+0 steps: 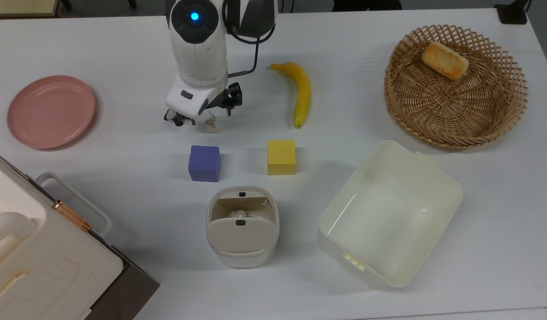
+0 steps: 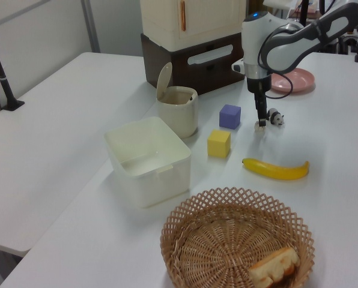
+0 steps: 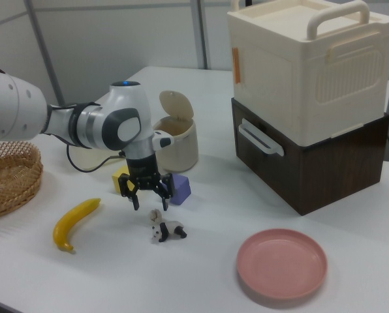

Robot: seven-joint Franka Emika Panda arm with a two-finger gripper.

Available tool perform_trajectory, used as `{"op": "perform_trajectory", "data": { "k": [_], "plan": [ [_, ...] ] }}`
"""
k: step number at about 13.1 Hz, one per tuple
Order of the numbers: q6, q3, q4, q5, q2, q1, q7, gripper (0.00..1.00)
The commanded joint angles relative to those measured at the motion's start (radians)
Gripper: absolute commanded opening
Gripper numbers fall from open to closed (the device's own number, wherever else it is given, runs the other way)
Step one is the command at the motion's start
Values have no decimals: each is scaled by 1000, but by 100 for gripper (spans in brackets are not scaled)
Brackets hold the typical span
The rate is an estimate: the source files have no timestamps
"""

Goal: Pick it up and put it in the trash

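The paper wad (image 1: 211,124) lies on the white table (image 1: 173,261), just beside the panda figurine (image 3: 167,229). The gripper (image 3: 148,199) hangs right over it with its fingers spread wide and nothing between them; whether a fingertip touches the wad is hard to judge. Beyond sit a purple cube (image 1: 204,163) and a yellow cube (image 1: 281,157). The beige trash bin (image 1: 242,226) has its flap tipped open, and a pale lump, possibly another wad, shows inside. The cream tub (image 1: 389,213) holds nothing visible; the wicker basket (image 1: 455,84) holds a bread piece (image 1: 445,60).
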Motion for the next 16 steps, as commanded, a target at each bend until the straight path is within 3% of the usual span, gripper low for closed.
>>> {"op": "perform_trajectory", "data": {
  "k": [1, 4, 6, 10, 16],
  "plan": [
    [52, -1, -8, -19, 19, -9, -18, 75],
    [69, -1, -8, -24, 42, -9, -18, 63],
    [69, -1, -9, -24, 47, -7, -18, 60],
    [62, -1, -13, -27, 42, -7, -20, 24],
    [49, -1, 9, -27, 16, -6, -12, 22]
  ]
}}
